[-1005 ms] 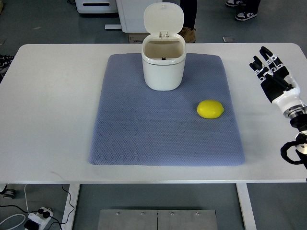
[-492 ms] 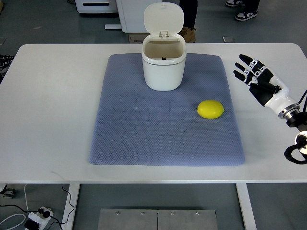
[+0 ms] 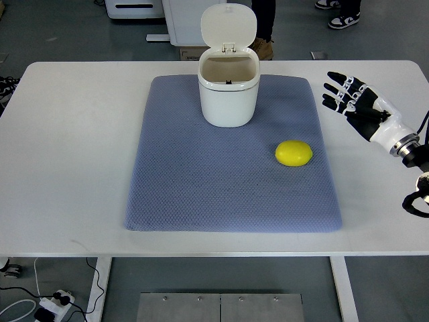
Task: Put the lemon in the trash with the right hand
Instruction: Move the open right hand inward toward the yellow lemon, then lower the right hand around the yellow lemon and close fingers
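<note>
One lemon [image 3: 293,153] sits alone on the blue-grey mat [image 3: 201,194], toward the mat's right edge and roughly midway between its far and near edges; bright yellow, lying on its side, nothing touching it. Up at the mat's far edge, centred, stands the white trash bin [image 3: 228,94]; its lid [image 3: 228,27] is flipped up and back, the mouth wide open, the inside dark and bare as far as the view reaches. Lemon and bin are apart, the lemon nearer the robot and off to the right of the bin.

Over on the right side of the white bench [image 3: 74,147], the right hand [image 3: 354,102] comes in from the right edge; black-and-white fingers [image 3: 335,86] spread out and fanned toward the left, holding nothing; it hangs over bare bench just off the mat's far right corner, clear of the mat and clear of the lemon, which lies nearer the robot and to its left. White wrist and dark cabling trail back to the picture's right edge; whether the hand touches the bench surface cannot be told from this steep view.

Beyond the far edge of the bench, a person's shoes [image 3: 345,20] show on the grey floor, and white equipment stands behind the bin.
</note>
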Action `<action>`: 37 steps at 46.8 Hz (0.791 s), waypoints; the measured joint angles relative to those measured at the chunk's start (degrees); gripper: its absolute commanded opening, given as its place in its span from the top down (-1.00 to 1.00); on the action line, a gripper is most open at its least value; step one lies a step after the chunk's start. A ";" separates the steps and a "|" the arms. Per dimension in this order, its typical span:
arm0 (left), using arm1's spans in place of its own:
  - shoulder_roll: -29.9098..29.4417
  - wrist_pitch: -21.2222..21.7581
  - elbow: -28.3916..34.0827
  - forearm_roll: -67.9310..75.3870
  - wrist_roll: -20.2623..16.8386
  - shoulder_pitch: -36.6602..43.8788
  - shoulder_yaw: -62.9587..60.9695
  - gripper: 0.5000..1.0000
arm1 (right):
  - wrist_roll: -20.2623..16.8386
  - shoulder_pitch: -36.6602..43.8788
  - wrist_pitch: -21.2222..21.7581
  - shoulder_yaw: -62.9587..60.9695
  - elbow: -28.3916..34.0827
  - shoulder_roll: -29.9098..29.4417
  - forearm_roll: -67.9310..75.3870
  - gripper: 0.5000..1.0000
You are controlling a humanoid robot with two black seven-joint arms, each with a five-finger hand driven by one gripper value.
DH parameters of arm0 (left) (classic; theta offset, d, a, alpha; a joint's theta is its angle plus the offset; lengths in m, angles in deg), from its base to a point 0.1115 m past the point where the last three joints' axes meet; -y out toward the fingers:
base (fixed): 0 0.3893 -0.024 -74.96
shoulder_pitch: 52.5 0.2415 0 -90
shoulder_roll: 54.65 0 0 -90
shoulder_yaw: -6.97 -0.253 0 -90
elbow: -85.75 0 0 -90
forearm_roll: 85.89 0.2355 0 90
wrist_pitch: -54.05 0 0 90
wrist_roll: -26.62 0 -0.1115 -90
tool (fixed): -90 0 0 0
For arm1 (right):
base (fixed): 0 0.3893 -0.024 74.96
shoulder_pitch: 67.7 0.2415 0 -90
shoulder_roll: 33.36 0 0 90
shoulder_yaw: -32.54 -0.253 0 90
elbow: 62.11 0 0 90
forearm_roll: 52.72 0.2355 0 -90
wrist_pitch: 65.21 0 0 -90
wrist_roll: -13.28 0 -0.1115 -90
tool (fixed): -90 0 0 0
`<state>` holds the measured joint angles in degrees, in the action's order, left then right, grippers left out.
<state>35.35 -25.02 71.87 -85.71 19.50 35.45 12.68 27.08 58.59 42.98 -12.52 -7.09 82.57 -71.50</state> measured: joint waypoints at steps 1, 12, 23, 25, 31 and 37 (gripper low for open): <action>0.00 0.00 0.00 0.01 0.00 -0.03 0.00 -1.00 | -0.63 0.11 0.00 0.07 0.03 0.00 0.01 -1.00; 0.00 -0.01 0.00 0.00 0.00 -0.05 0.00 -1.00 | -5.17 0.30 0.84 0.34 0.70 0.27 -1.30 -1.00; 0.00 -0.03 0.00 0.00 0.00 -0.02 0.00 -1.00 | -2.20 1.37 3.09 2.77 1.55 0.95 -13.04 -1.00; 0.00 -0.03 0.00 0.00 0.00 -0.04 0.00 -1.00 | -1.35 1.56 3.10 3.32 1.96 1.12 -14.24 -1.00; 0.00 -0.03 0.00 0.00 0.00 -0.06 0.01 -1.00 | -0.69 3.47 3.07 6.38 2.43 2.50 -15.40 -0.99; 0.00 -0.01 0.00 0.00 0.00 -0.03 0.00 -1.00 | -0.45 5.77 2.71 9.51 2.16 2.96 -15.67 -0.98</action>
<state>35.35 -25.03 71.87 -85.71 19.50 35.41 12.69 26.63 64.36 45.69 -3.01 -4.93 85.53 -87.16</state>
